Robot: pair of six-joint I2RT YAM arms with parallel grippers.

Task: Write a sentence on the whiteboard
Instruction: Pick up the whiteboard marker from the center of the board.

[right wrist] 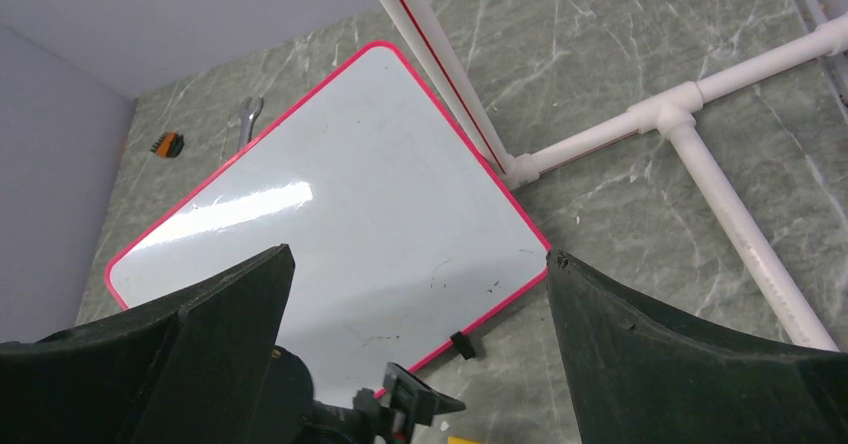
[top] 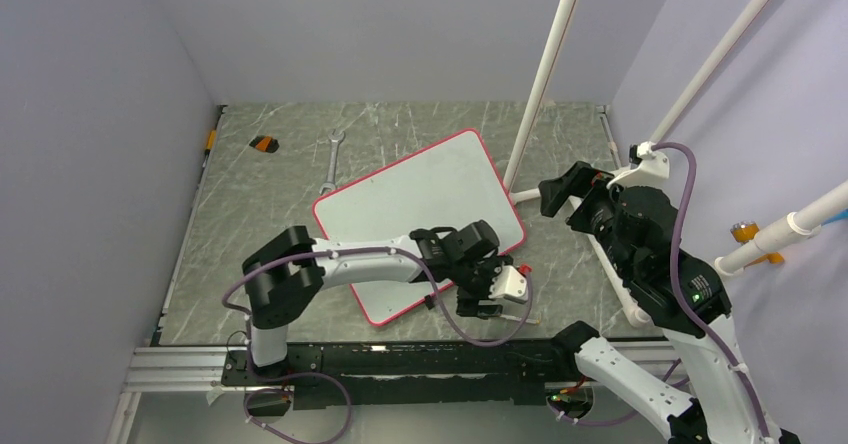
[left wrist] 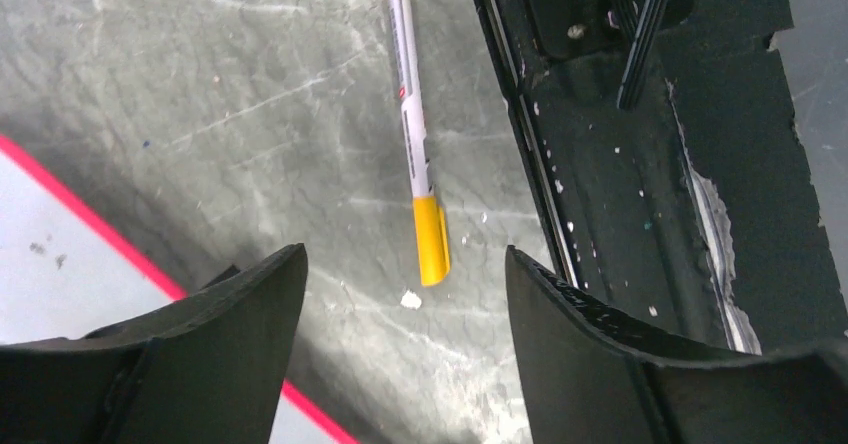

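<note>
The whiteboard (top: pixel 420 199) lies tilted on the table, pale surface with a red-pink rim. It is bare except for small dark specks, and no orange-yellow sentence shows on it. It also shows in the right wrist view (right wrist: pixel 340 214) and as a corner in the left wrist view (left wrist: pixel 60 264). A yellow-and-white marker pen (left wrist: pixel 415 134) lies on the table beside the board's near corner. My left gripper (left wrist: pixel 403 259) is open and empty, hovering just short of the pen's yellow cap. My right gripper (top: pixel 560 199) is open and empty, raised right of the board.
A wrench (top: pixel 332 154) and a small orange-black object (top: pixel 264 144) lie at the back left. A white pipe frame (top: pixel 545 74) stands at the board's right. The black base rail (left wrist: pixel 620 164) runs close beside the pen. A black clip (right wrist: pixel 461 344) sits on the board's near edge.
</note>
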